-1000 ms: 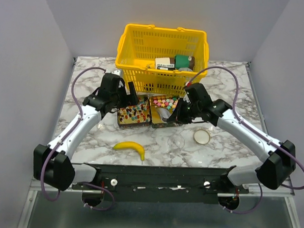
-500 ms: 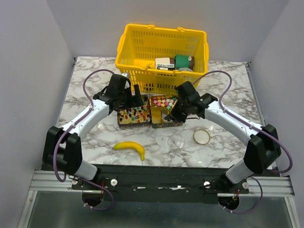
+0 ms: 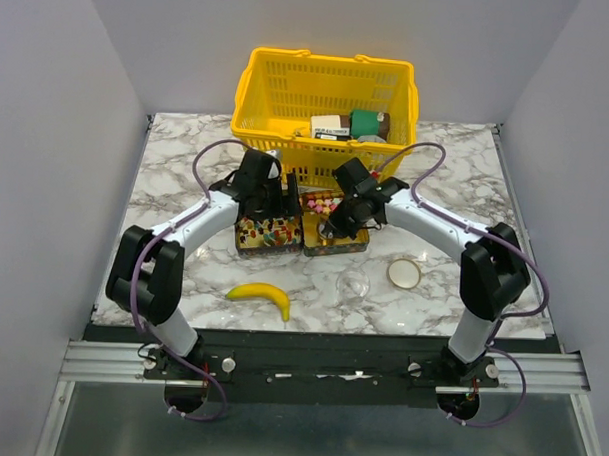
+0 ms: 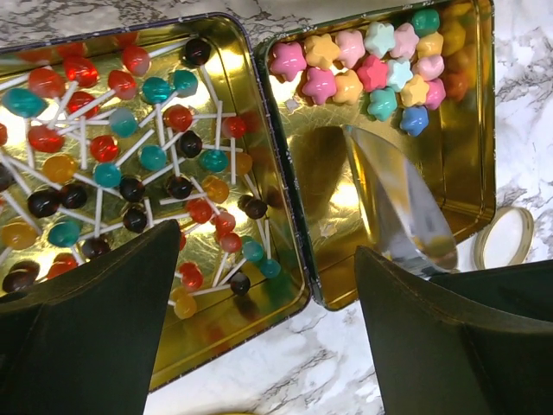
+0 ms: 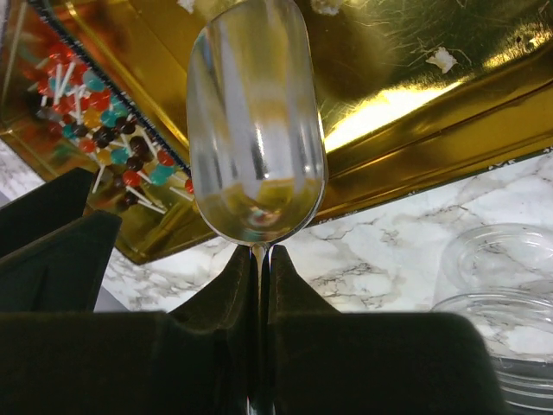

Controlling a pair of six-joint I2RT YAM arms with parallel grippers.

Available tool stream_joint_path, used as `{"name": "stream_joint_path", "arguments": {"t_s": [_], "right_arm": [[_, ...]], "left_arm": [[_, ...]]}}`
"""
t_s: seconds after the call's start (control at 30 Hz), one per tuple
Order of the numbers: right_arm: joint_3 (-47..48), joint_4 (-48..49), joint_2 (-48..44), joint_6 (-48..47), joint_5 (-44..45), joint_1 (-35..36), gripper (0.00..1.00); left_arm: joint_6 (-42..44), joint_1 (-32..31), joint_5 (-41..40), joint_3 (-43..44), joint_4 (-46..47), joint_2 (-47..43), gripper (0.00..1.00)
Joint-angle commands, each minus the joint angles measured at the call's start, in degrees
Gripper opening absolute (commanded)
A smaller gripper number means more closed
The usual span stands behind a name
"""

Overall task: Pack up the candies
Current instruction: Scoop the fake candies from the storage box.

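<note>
The candies (image 4: 371, 69) are small star-shaped sweets in pink, blue, orange and yellow, heaped at the far end of the right gold tin (image 4: 467, 173). They also show in the top view as candies (image 3: 325, 202). The left gold tin (image 4: 259, 303) holds lollipops (image 4: 130, 156). My left gripper (image 4: 268, 337) hangs open over the near corners of both tins, with nothing between its fingers. My right gripper (image 5: 259, 255) is shut on the handle of a shiny metal scoop (image 5: 257, 130). The scoop's bowl is empty and sits over the bare part of the right tin.
A yellow basket (image 3: 287, 162) with boxes stands just behind the tins. A banana (image 3: 262, 295) lies near the front edge. A clear glass jar (image 3: 354, 284) and its round lid (image 3: 404, 273) sit to the right of the tins.
Both arms have swung inward. The left gripper moved right toward the seam between the tins, and the right gripper carried the scoop left and farther into the right tin.
</note>
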Motion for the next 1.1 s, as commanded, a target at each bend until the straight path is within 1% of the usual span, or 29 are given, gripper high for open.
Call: {"name": "stream_joint_path", "arguments": {"t_s": [0.0,0.13,0.33,0.4,0.57,0.73,0.77,0.83,0.87,1.03,1.07], "right_arm": [[0.3,-0.4,2.2,5.3,2.5,0.7,0.01],[-1.4,0.1,2.9,7.2,3.9,0.8,0.01],[-0.9,-0.8,4.3,8.9,5.4,1.0,0.01],[-0.4,-1.5,4.1,8.7,6.5,1.4,0.01],[1.7,-2.5,4.7,7.2,8.1,2.5,0.01],[0.7,-2.8,3.9,8.4,7.3,3.9,0.01],[0.4,-3.0,4.0,8.7,7.3,4.0,0.01],[-1.0,-3.7,3.9,10.2,7.6,4.1,0.01],[-1.4,-3.9,3.9,10.6,7.7,4.0,0.01],[-2.1,-5.0,5.4,12.3,9.4,4.0,0.01],[-2.1,-5.4,5.7,12.5,9.8,4.0,0.01]], "left_arm": [[0.7,-1.2,0.9,2.6,1.1,2.9,0.91],[0.7,-2.4,0.9,3.1,1.8,4.8,0.9],[1.4,-3.8,0.0,4.3,0.4,7.5,0.84],[1.4,-4.0,-1.0,4.0,-0.1,7.9,0.81],[1.5,-4.2,-1.6,4.0,-1.4,9.4,0.76],[1.6,-4.6,-3.0,3.9,-2.5,10.8,0.73],[1.7,-4.8,-3.1,3.9,-2.5,10.9,0.7],[1.6,-5.1,-3.2,3.8,-2.6,11.4,0.68],[1.6,-5.2,-3.3,3.9,-2.5,11.4,0.64],[2.1,-5.5,-3.5,4.1,-3.0,12.2,0.56],[2.0,-5.5,-3.7,4.1,-3.1,12.3,0.52]]}}
